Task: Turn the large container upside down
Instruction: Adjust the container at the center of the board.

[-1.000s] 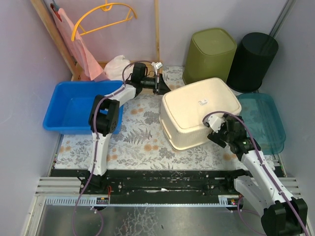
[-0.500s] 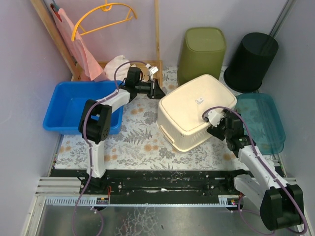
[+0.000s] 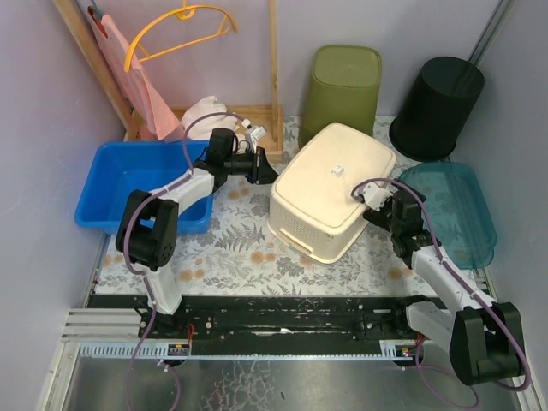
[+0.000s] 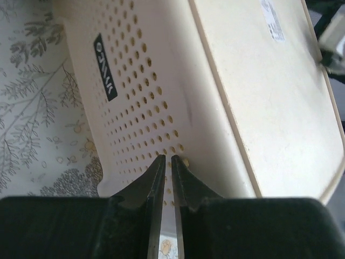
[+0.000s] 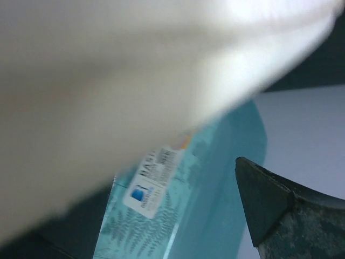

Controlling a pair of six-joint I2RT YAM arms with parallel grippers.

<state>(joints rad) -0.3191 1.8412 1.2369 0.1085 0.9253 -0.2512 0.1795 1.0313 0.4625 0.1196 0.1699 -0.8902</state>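
On the bench (image 3: 231, 248), right of centre, the large container (image 3: 330, 188) lies base-up. I judge it light, stiff, slick plastic, best gripped at the rim. My left fingers (image 4: 156, 181) are nearly closed and empty; my right fingers (image 5: 269, 210) are wide.

Just ahead of the left gripper (image 4: 166, 159), a black label (image 4: 105, 67) on the cream container's (image 4: 259, 108) perforated wall, its pale letters too unclear to spell. The white sticker (image 4: 272, 21) farther off has print too small to read. Left of the right finger (image 5: 264, 205), the teal tub's (image 5: 226, 178) blue-logo sticker (image 5: 151, 181) is blurred.
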